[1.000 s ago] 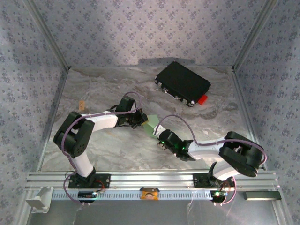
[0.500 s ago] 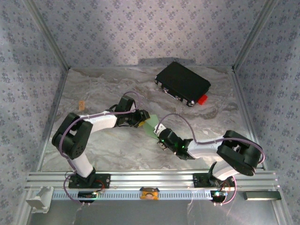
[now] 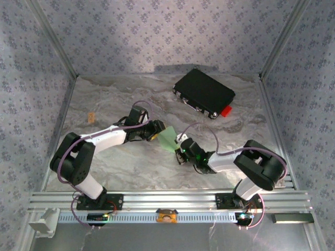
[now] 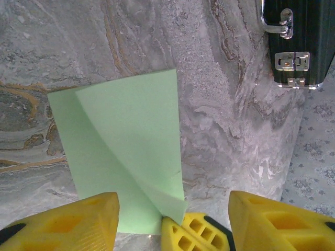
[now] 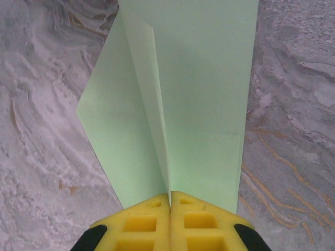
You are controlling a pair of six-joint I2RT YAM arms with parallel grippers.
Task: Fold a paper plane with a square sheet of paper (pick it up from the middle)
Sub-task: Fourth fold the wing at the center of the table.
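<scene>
Pale green sheet of thin paper (image 3: 168,138) lies just below the centre of the overhead frame, between the two gripper heads, over the grey marbled table top (image 3: 115,99). Observe that the sheet is partly folded. In the right wrist view a raised crease runs from the bottom centre of the frame to the top edge, with a narrower panel to its left and a broader panel to its right. In the left wrist view one layer curls across another, from the upper left of the sheet down to its lower right corner.

Check the right gripper (image 5: 170,197). Its yellow fingers (image 5: 116,227) are pressed together at the bottom centre of its frame, pinching the sheet's near edge at the foot of the crease.

Check the left gripper (image 4: 172,196). Its fingers stand spread at the lower left and lower right corners of its frame, with the sheet between them. You cannot tell whether either finger touches the paper.

A black rectangular case (image 3: 204,93) with metal latches (image 4: 292,60) lies well apart, upper right of centre in the overhead frame. A small red tab (image 3: 225,111) sits just beside its lower right corner.
</scene>
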